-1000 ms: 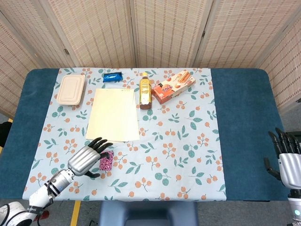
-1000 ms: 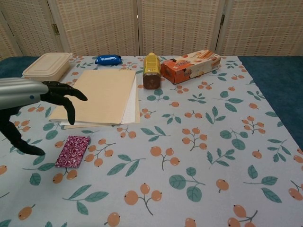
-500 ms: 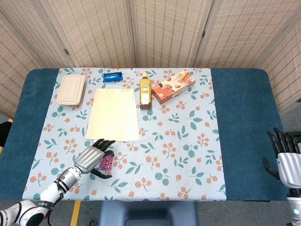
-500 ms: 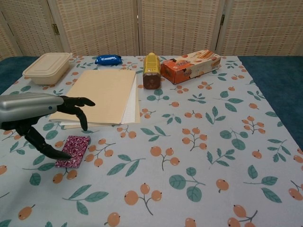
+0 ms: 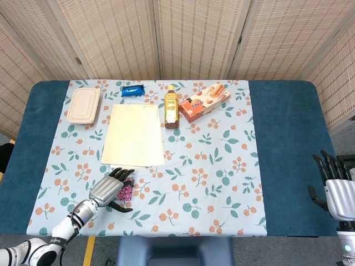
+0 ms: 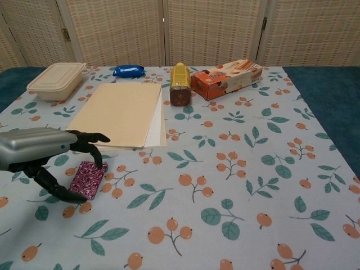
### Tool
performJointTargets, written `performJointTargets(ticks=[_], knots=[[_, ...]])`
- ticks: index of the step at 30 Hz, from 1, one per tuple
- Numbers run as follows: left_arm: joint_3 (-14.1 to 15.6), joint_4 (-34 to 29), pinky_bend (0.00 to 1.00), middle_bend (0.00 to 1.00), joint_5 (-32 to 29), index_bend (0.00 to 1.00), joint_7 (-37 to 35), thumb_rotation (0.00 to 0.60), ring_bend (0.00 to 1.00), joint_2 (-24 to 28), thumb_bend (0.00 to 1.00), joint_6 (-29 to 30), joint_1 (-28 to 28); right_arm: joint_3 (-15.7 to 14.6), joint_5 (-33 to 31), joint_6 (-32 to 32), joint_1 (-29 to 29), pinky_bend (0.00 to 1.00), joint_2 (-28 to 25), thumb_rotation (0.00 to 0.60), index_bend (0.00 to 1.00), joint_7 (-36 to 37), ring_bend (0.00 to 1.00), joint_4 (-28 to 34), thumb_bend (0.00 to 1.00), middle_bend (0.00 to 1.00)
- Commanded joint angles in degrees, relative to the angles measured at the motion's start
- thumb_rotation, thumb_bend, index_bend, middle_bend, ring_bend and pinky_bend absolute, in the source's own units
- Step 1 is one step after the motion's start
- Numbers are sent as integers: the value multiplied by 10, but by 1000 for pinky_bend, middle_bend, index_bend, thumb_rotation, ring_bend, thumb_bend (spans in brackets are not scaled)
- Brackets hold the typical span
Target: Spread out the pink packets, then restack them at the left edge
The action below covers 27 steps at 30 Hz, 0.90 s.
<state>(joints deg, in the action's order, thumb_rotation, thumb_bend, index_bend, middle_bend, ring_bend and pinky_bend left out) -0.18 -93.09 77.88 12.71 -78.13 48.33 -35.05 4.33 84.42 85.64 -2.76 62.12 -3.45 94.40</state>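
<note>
The pink packets (image 6: 90, 179) lie as one small stack on the floral cloth near the front left, also seen in the head view (image 5: 126, 192). My left hand (image 6: 42, 151) hangs low over the stack's left side with its fingers apart. The thumb reaches past the near end and the fingers (image 6: 94, 151) curve over the far end. I cannot tell whether they touch the stack. In the head view the left hand (image 5: 108, 188) covers part of the stack. My right hand (image 5: 336, 191) stays off the table's right front corner, fingers spread and holding nothing.
A cream paper pad (image 6: 121, 112) lies just behind the packets. Along the back stand a beige lunch box (image 6: 56, 79), a blue packet (image 6: 128, 71), a yellow bottle (image 6: 180, 83) and an orange snack box (image 6: 226, 77). The blue table edge (image 5: 39, 144) runs along the left.
My left hand has sunk and drawn in over the pink stack, its thumb and fingers now bracketing it. The stack has not moved. The right hand shifted slightly lower.
</note>
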Motion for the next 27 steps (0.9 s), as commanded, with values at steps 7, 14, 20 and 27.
performJointTargets(ticks=[7, 14, 20, 27], knots=[[7, 14, 0, 0, 1, 336, 5, 309, 0, -14, 56, 5, -2, -1, -1, 1, 1, 0, 0, 600, 5, -2, 0, 2, 452, 11], [10, 27, 0, 0, -14, 340, 25, 309, 0, -27, 55, 5, -2, -2, -1, 1, 2, 0, 1, 600, 5, -3, 0, 3, 452, 11], [14, 33, 0, 0, -25, 340, 33, 314, 0, -32, 55, 3, -1, -2, 0, 2, 2, 0, 1, 600, 5, -3, 0, 4, 452, 11], [19, 39, 0, 0, -40, 341, 45, 311, 0, -35, 54, 1, 0, -1, -2, 1, 2, 0, 0, 600, 5, -5, 0, 6, 452, 10]])
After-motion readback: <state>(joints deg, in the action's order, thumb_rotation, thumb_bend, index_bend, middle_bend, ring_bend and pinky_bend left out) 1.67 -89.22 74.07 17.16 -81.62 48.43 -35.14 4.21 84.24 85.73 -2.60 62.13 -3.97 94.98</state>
